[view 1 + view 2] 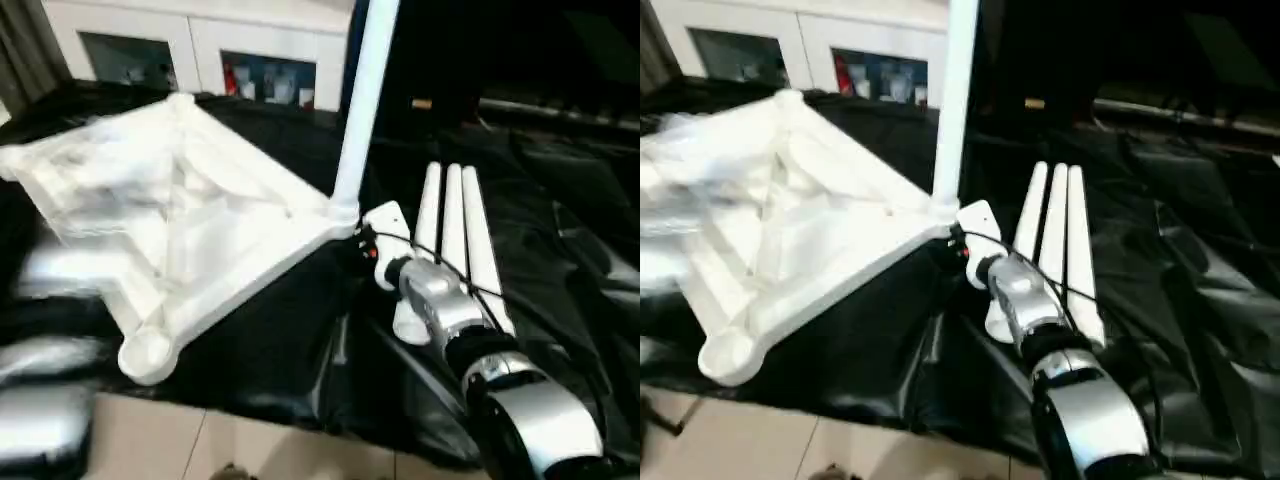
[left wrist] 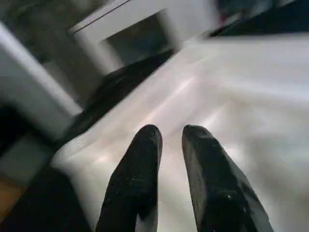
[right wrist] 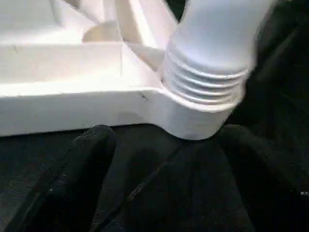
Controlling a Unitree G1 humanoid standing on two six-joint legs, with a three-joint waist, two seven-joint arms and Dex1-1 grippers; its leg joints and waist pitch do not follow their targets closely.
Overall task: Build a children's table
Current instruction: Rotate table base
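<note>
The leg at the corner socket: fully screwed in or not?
Not fully: the leg stands upright in the corner socket, but its threads show above the rim.

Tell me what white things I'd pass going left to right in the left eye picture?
Upside-down table top → standing leg in its corner socket → three loose legs lying side by side.

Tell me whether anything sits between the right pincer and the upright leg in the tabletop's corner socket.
Nothing visible does. The right pincer is open just below the corner socket, where the upright leg is threaded in; between its fingers and the socket lies black sheet.
</note>
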